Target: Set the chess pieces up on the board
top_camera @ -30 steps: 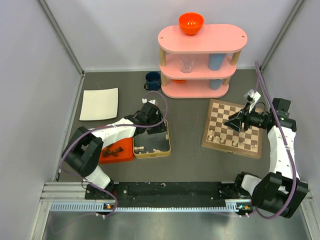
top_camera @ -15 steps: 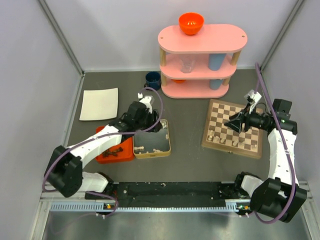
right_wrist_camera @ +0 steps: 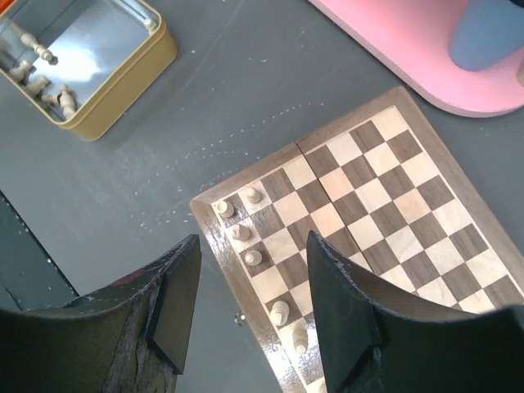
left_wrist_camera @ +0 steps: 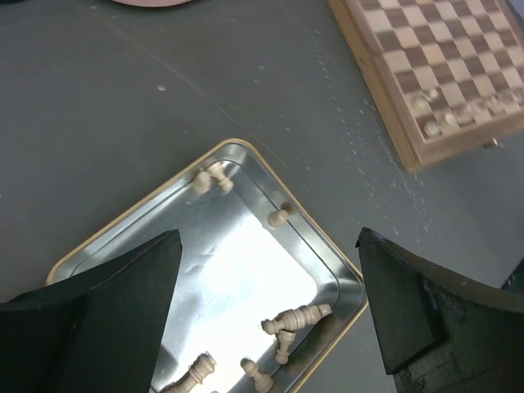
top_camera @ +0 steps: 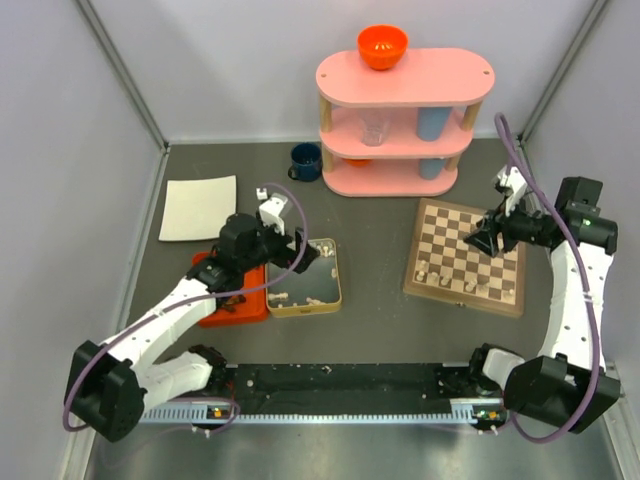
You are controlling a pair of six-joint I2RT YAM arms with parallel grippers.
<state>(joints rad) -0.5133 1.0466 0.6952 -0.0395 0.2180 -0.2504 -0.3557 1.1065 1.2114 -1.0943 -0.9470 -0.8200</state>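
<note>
The board (top_camera: pixel 495 287) lies at the right, with several cream chess pieces (top_camera: pixel 441 274) standing along its near-left edge. My right gripper (top_camera: pixel 479 243) hovers above that side of the board. In the right wrist view it (right_wrist_camera: pixel 254 246) is open and holds nothing, with the cream pieces (right_wrist_camera: pixel 239 232) below it. My left gripper (top_camera: pixel 290 243) hangs over the silver tin (top_camera: pixel 338 276). Its jaws (left_wrist_camera: pixel 268 244) stand wide open and empty above loose cream pieces (left_wrist_camera: pixel 299 318) lying in the tin (left_wrist_camera: pixel 325 239). Dark pieces (top_camera: pixel 228 302) lie on the orange tray (top_camera: pixel 252 312).
A pink three-tier shelf (top_camera: pixel 405 120) with an orange bowl (top_camera: pixel 382 45) on top stands at the back. A blue mug (top_camera: pixel 305 160) sits left of the shelf. A white square plate (top_camera: pixel 198 208) lies at the far left. Grey walls close in both sides.
My left gripper has opened wide and drawn back to the left, above the tin. My right gripper has shifted slightly right and back over the board.
</note>
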